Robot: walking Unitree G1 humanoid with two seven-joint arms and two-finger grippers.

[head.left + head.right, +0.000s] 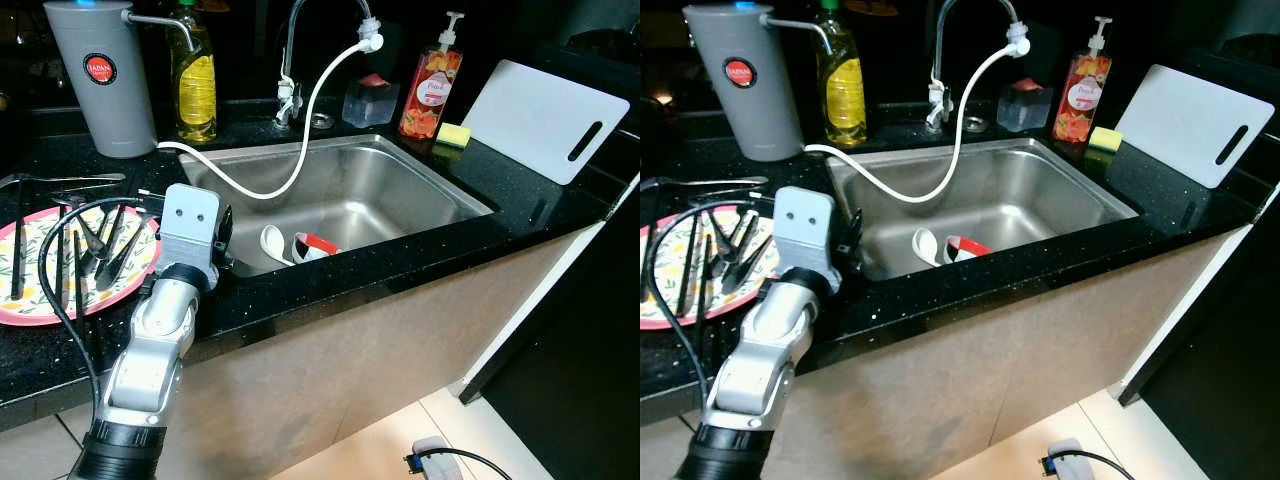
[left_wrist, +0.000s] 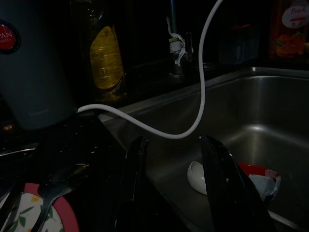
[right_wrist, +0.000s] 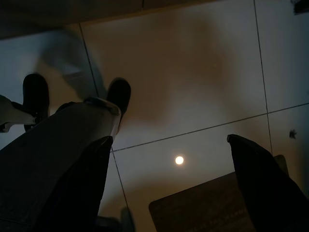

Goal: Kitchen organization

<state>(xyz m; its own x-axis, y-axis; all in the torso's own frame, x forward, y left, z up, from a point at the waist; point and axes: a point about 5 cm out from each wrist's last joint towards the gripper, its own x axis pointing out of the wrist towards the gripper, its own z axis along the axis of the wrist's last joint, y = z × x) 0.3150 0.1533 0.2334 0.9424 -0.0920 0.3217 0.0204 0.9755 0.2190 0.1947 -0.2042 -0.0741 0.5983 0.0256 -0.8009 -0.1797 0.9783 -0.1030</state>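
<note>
my left arm reaches up over the counter edge.
my left gripper (image 2: pixel 176 193), fingers parted and empty, hovers at the sink's (image 1: pixel 440 185) nine o'clock rim; the white spoon (image 1: pixel 272 243) lies inside; my right gripper (image 3: pixel 169 193) hangs parted.

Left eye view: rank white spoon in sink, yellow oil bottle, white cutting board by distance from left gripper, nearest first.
From the left gripper at the sink's left edge:
1. White spoon, in the sink beside it.
2. Yellow oil bottle, back counter.
3. White cutting board, far right.
</note>
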